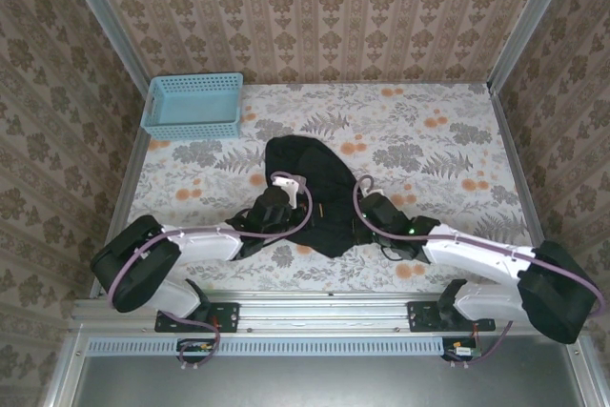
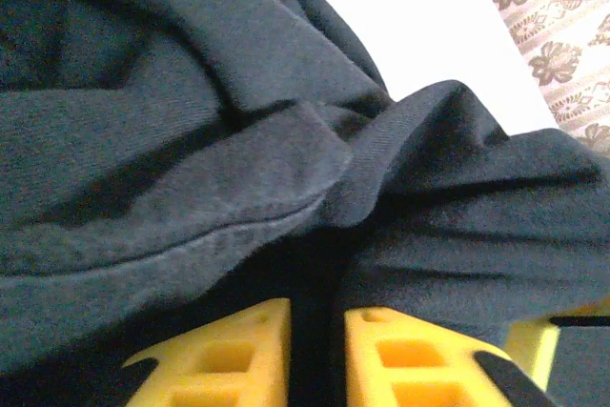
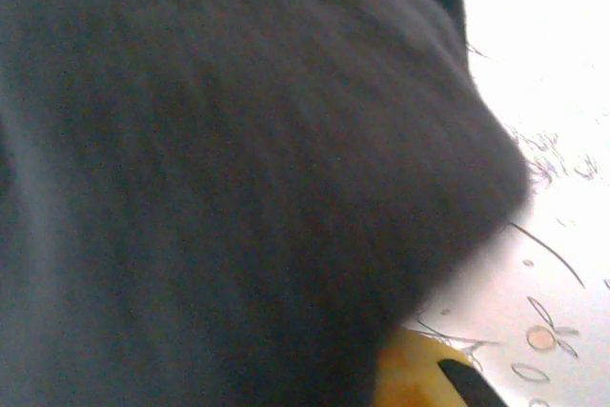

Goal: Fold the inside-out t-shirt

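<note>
I see the floral-print table [image 1: 457, 140] open on its right and far sides. The plain black fabric t-shirt [image 1: 310, 188] lies bunched mid-table. A light blue plastic basket [image 1: 193, 105] sits far-left, well apart. The left gripper [image 2: 316, 316] is over the shirt's middle and the right gripper is at its right edge; I cannot tell either's grip.

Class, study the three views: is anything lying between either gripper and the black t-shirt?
Nothing visible. The left gripper and right gripper are both against the t-shirt, with fabric over the right one's yellow fingers in its wrist view. The blue basket sits apart at the table's far left corner.
</note>
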Robot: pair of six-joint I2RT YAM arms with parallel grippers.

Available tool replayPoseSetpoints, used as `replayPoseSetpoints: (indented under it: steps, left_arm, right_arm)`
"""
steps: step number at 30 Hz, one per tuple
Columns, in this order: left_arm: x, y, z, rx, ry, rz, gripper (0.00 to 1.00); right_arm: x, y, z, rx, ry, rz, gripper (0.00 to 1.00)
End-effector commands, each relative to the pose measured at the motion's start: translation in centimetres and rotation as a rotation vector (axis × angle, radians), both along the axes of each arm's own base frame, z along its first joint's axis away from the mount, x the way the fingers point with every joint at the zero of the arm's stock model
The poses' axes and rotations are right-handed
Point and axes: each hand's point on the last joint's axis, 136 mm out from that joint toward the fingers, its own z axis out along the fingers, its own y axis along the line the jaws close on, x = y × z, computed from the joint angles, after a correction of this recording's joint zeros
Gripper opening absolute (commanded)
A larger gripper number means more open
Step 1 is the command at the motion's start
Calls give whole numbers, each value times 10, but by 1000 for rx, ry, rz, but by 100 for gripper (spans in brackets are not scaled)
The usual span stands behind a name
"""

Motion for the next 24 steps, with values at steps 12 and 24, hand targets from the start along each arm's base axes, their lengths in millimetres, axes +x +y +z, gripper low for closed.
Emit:
replayPoseSetpoints:
  steps: [12, 24]
  left_arm:
    - [-9, -20, 3, 51, -25, -94, 36]
    - [-14, -17, 1, 67, -35, -100, 41]
  right_arm:
    - [17, -10, 19, 29, -7, -71, 38]
    - [47, 2, 27, -108, 15, -63, 40]
